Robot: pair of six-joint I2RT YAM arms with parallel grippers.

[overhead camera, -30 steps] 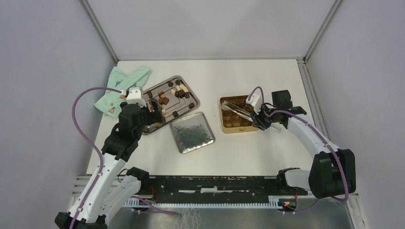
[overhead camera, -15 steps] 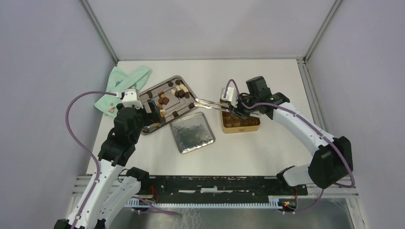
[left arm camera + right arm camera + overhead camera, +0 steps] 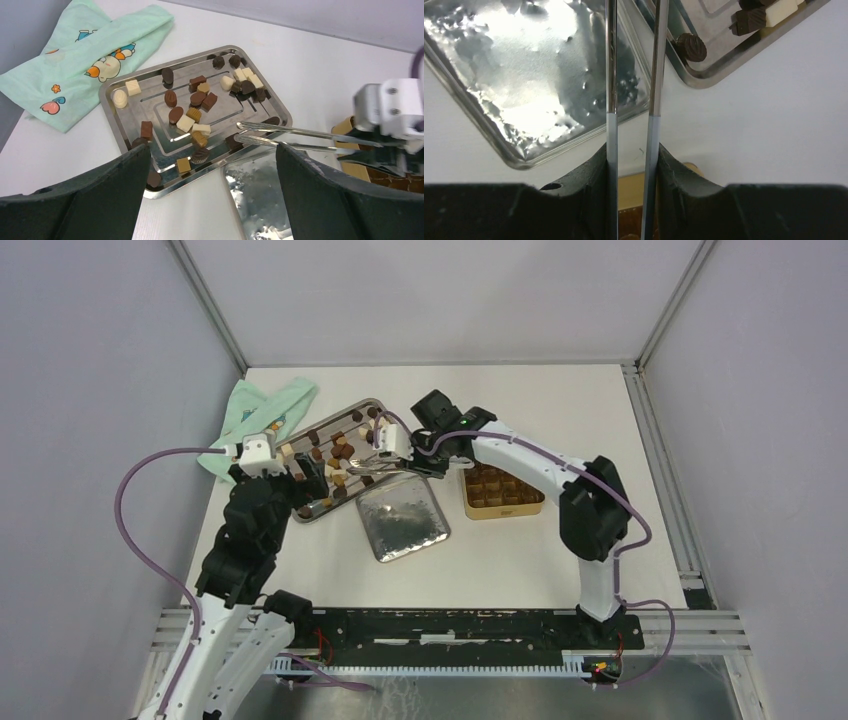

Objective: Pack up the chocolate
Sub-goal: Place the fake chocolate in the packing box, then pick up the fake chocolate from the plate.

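Progress: the gold square tin point(image 3: 505, 514), behind the right gripper point(image 3: 412, 465), is seen empty, with a brown divided insert. Two dozen or so small brown, dark and cream chocolate pieces point(image 3: 192, 112) lie scattered on the ridged steel tray point(image 3: 150, 74) ahead of it. The task is judged only at its start.

Right gripper: clamped on the long two-bladed steel tongs point(image 3: 300, 137). The blades are parted, nothing is seen between the tips, and the tips are held over the tray's nearer corner.

Left gripper point(image 3: 212, 155): jaws spread wide, nothing held, hung above the tray's near edge.

Edges: the tray's raised rim must be cleared by the tips. The dimpled silver lid point(image 3: 403, 520) lies directly beneath the tongs, just beside the tray.

Room: tight between the tong tips and the left gripper; bare table beyond the tray. The mint-green cartoon-print cloth point(image 3: 80, 60) lies well clear on the far side.
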